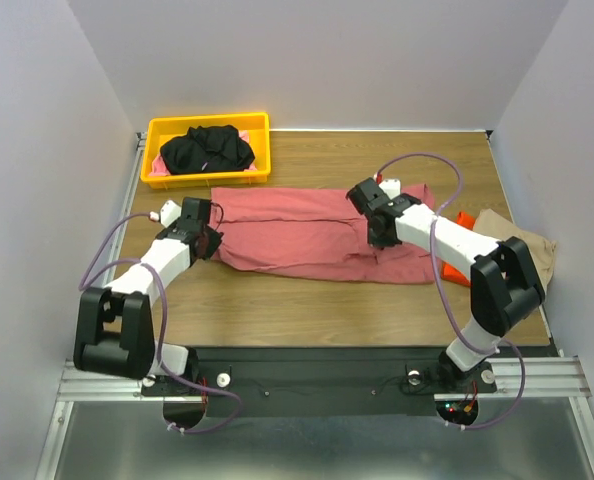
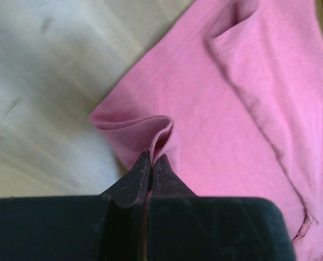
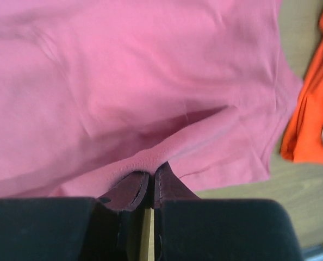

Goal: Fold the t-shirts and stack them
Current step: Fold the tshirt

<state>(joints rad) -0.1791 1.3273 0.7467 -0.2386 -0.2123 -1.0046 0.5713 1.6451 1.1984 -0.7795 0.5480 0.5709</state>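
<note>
Pink-red cloth fills both wrist views, and that's the only place you get a proper look at the grip. The left claw [image 2: 152, 159] has its fingers pressed together on a small raised fold at the cloth's edge. The right claw [image 3: 153, 174] is pinching a ridge of the same red shirt [image 1: 297, 235] near a corner.

From the top camera the fingertips don't show at all, since the wrists cover them. What that view does give is the layout. The red shirt lies spread across the middle of the wooden table [image 1: 327, 305]. The left arm [image 1: 162, 262] reaches forward to its left end, and the right arm [image 1: 447, 240] bends back in over its right part.

At the back left, the black shirt [image 1: 207, 148] sits bunched in the yellow bin [image 1: 209, 121] with a bit of pink cloth [image 1: 160, 165] under it. The tan shirt [image 1: 525, 245] is at the table's right edge, partly behind the right arm. Just beside the red shirt there's an orange cloth [image 3: 314, 119], cut off in both views, so I can't tell what it is.
</note>
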